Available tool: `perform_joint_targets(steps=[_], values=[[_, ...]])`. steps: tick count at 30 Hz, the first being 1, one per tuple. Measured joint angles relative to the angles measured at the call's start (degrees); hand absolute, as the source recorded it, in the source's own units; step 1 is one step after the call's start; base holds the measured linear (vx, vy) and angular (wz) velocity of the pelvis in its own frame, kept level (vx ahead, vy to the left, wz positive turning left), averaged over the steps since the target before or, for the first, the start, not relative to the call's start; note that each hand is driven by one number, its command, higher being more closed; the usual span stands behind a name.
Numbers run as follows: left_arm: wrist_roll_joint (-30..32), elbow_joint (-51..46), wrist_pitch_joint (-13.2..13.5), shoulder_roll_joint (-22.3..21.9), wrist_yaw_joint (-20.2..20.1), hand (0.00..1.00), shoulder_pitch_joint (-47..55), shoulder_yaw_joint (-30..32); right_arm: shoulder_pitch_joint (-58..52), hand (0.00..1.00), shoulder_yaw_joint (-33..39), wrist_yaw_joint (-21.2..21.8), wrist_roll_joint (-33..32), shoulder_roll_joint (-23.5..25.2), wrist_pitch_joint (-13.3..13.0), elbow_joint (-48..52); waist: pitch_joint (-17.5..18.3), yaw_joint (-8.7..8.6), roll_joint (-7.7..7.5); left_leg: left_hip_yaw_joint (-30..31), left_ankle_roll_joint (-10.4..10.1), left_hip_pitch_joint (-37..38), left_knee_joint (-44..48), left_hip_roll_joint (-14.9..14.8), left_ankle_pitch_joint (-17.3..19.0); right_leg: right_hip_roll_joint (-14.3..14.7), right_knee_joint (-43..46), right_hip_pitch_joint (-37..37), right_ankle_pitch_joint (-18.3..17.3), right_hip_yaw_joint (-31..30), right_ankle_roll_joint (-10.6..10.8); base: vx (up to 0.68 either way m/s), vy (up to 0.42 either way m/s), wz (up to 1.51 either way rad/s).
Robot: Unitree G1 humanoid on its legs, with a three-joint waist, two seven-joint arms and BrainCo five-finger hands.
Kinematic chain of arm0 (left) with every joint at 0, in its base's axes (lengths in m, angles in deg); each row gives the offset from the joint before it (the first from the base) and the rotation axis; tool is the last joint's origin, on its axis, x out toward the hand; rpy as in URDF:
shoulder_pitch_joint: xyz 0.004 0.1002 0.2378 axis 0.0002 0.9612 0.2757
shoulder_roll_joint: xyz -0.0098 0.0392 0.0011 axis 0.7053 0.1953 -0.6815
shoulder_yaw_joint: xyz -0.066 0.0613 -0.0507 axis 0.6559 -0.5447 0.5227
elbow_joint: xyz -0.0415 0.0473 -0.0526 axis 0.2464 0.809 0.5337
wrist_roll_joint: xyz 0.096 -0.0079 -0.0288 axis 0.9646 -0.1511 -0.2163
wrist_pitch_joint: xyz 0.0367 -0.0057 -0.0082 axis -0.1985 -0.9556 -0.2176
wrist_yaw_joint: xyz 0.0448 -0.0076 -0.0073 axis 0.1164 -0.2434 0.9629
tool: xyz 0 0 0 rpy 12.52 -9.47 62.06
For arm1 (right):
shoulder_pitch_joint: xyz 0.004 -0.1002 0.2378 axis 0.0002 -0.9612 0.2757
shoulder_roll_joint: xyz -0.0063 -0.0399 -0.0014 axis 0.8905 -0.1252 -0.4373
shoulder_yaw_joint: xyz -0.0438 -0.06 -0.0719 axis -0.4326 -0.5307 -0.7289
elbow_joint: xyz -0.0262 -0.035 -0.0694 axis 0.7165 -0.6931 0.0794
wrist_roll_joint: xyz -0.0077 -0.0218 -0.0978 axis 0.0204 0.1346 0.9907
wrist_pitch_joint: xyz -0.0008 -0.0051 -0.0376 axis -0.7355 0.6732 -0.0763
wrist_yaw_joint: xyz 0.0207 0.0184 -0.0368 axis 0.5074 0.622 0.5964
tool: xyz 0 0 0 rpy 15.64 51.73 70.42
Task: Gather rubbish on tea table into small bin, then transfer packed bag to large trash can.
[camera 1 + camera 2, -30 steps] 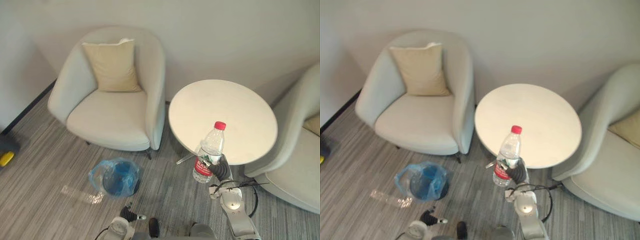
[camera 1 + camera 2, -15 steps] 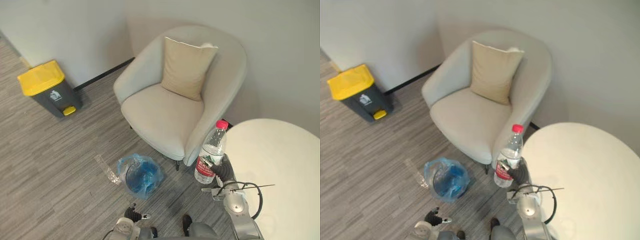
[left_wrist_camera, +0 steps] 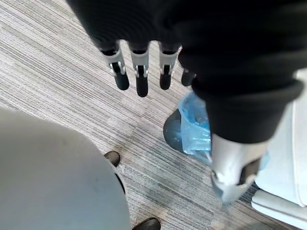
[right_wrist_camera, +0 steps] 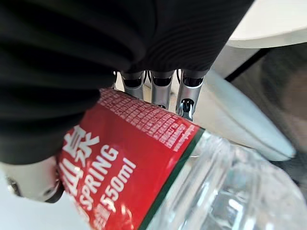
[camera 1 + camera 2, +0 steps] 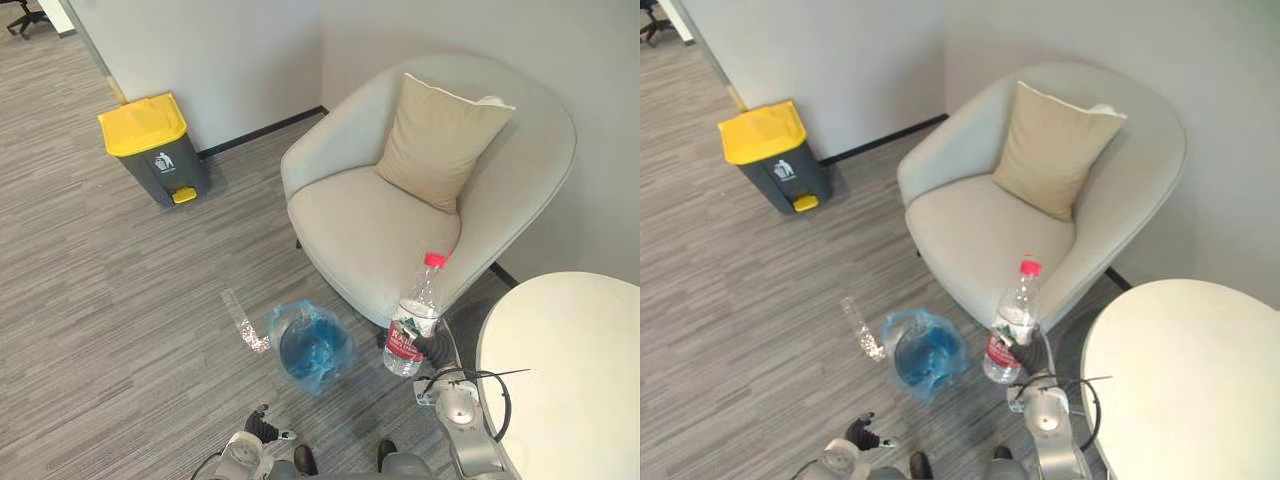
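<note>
Swinging left over the last second, the head camera is sliding the tea table [image 5: 572, 372] off to the lower right and bringing the yellow-lidded large trash can [image 5: 166, 172] into sight by the wall; the things themselves are not shifting, and the bottle [image 5: 416, 316] is staying upright in the right hand [image 5: 434, 348] throughout.

That hand is curling round the red label, fingers [image 4: 159, 89] wrapping the far side of it, red cap pointing up; the bottle is hanging in the air just in front of the armchair [image 5: 372, 232], off the table edge; the small bin [image 5: 284, 322], lined with a blue bag, is sitting on the carpet to its left, near but not under it; a clear crumpled piece of plastic [image 5: 243, 322] is lying just beside the bin. The left hand [image 3: 140, 79] is hanging low above the floor with fingers straight and a little apart, carrying nothing.

The step looks like bringing the bottle to the bin; doing it well probably means carrying it leftward until it is standing squarely over the bag's mouth, lowering it before the fingers are letting go; the bag's rim is sagging inward, so a tall bottle dropped from height is likely tipping out or toppling the bin.
</note>
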State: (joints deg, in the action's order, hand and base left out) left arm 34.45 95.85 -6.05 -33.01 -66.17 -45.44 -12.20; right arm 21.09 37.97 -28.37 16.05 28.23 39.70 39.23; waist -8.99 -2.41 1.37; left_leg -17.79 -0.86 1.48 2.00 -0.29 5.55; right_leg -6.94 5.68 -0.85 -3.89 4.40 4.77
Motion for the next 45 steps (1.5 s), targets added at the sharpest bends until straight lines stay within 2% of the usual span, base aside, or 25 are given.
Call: perform_joint_targets(steps=[2,4,6,10,11,15,16,20,23,26,29,32,39,40,45], values=[[-1.3,0.2,0.0,0.0,0.7,0.0,-0.4,1.5,3.6,1.0,-2.0,-0.3,0.4,-1.3,0.0,-2.6,-0.3,0.13,0.21,-0.3,0.3,-3.8,0.5,-0.5,-0.9,0.4,0.3,-3.9,1.3,-0.4,-0.3,-0.12,-0.043,-0.15],[-3.5,0.0,0.1,-0.1,2.5,0.0,-3.0,3.6,8.1,1.0,-2.6,-0.9,0.4,-2.6,0.0,-3.2,-4.6,0.96,0.53,0.3,0.4,-9.4,4.8,-1.3,-1.0,0.5,3.2,-8.6,1.9,-0.2,-0.8,-0.17,-0.031,0.14],[-6.0,-1.2,0.6,-0.2,4.4,0.0,-4.4,5.0,10.4,1.0,-3.1,-2.2,0.4,-3.4,0.0,-2.5,-6.7,1.78,0.71,1.4,0.5,-15.4,8.6,-2.0,-0.9,0.4,6.4,-13.7,1.7,0.6,-1.0,-0.2,-0.043,0.33],[-12.4,-5.8,1.0,-1.6,7.3,0.0,-6.9,9.4,14.3,1.0,-3.6,-4.8,2.5,-5.7,0.2,1.9,-10.2,3.24,0.95,5.0,1.2,-29.5,18.1,-2.9,0.7,-1.0,15.5,-25.4,-2.5,3.7,-1.9,-0.24,-0.047,0.54],[-14.4,-7.8,1.2,-2.2,8.3,0.0,-7.3,10.1,16.0,1.0,-4.5,-5.4,2.7,-6.4,0.2,3.7,-10.5,3.94,1.04,5.5,0.9,-34.2,21.2,-3.5,1.5,-1.1,18.8,-29.8,-3.5,4.3,-2.3,-0.3,-0.045,0.31],[-16.4,-12.7,2.2,-2.9,9.8,0.0,-8.9,11.2,20.9,1.0,-5.2,-7.3,2.8,-7.0,0.4,6.5,-11.8,4.67,0.93,4.9,1.3,-43.4,25.1,-4.7,1.8,-2.2,24.7,-39.3,-4.9,5.3,-2.9,-0.18,-0.04,0.26],[-16.8,-14.6,2.4,-3.0,10.3,0.0,-9.5,11.2,22.9,1.0,-5.4,-8.1,2.7,-7.9,0.8,6.6,-11.9,4.8,0.95,3.9,1.1,-46.8,26.4,-5.7,1.3,-2.6,26.9,-42.7,-5.1,6.1,-3.1,-0.11,-0.037,0.36],[-19.2,-19.1,3.0,-3.9,11.4,0.0,-12.2,11.2,29.9,1.0,-4.9,-10.4,2.6,-10.3,2.5,6.4,-12.6,5.8,0.77,5.4,1.8,-56.9,29.5,-5.5,-0.5,-4.3,32.2,-52.2,-6.2,8.0,-3.7,-0.06,-0.002,0.36],[-20.3,-21.4,3.4,-4.0,12.3,0.0,-13.0,11.1,35.0,1.0,-4.8,-11.2,2.6,-10.6,2.7,4.7,-13.5,5.93,0.42,6.1,2.3,-60.0,30.7,-4.9,-1.0,-5.4,34.6,-55.1,-7.0,8.6,-4.1,-0.01,0.003,0.26],[-21.2,-22.9,4.3,-3.9,12.5,0.0,-14.7,11.1,42.2,1.0,-4.9,-12.8,2.6,-11.3,2.9,1.4,-14.0,6.11,0.36,7.8,1.8,-64.1,31.4,-3.9,-1.5,-6.4,37.1,-58.8,-8.2,9.6,-4.1,-0.01,-0.023,0.39],[-22.2,-25.7,5.1,-3.8,12.5,0.0,-16.3,11.1,49.9,1.0,-5.7,-14.2,2.5,-13.8,3.3,-2.7,-14.7,7.15,0.12,9.7,1.1,-69.2,32.4,-3.2,-2.1,-7.5,40.1,-63.3,-9.7,10.8,-4.5,-0.02,-0.037,0.34],[-22.6,-26.3,5.8,-3.7,12.6,0.0,-16.8,11.1,53.4,1.0,-6.1,-14.7,2.5,-14.6,3.8,-5.4,-14.9,7.51,0.07,10.1,1.5,-71.1,32.9,-2.6,-2.8,-8.2,41.8,-65.4,-10.6,10.9,-4.6,0.0,-0.033,0.27],[-23.4,-27.7,7.0,-2.7,12.7,0.0,-17.0,10.7,59.0,1.0,-6.4,-16.4,2.6,-15.6,4.0,-11.3,-14.9,7.64,0.06,11.0,0.9,-74.3,32.7,-2.2,-3.5,-8.4,43.2,-68.5,-11.9,10.8,-4.6,-0.01,-0.011,0.13],[-23.4,-27.8,7.2,-2.3,12.7,0.0,-17.0,10.4,59.6,0.0,-6.3,-16.6,2.6,-16.1,4.1,-12.4,-14.9,7.67,0.06,11.1,0.8,-74.7,32.6,-2.1,-3.7,-8.4,43.4,-69.0,-12.0,10.9,-4.7,-0.03,0.005,0.1],[-23.4,-27.6,7.3,-1.5,13.4,0.0,-17.0,9.1,61.1,0.0,-5.5,-17.4,2.6,-17.3,4.2,-16.2,-14.9,7.75,0.06,12.1,0.0,-75.5,32.1,-1.6,-4.5,-8.7,44.5,-69.9,-13.1,11.0,-5.0,-0.04,-0.004,0.17]])
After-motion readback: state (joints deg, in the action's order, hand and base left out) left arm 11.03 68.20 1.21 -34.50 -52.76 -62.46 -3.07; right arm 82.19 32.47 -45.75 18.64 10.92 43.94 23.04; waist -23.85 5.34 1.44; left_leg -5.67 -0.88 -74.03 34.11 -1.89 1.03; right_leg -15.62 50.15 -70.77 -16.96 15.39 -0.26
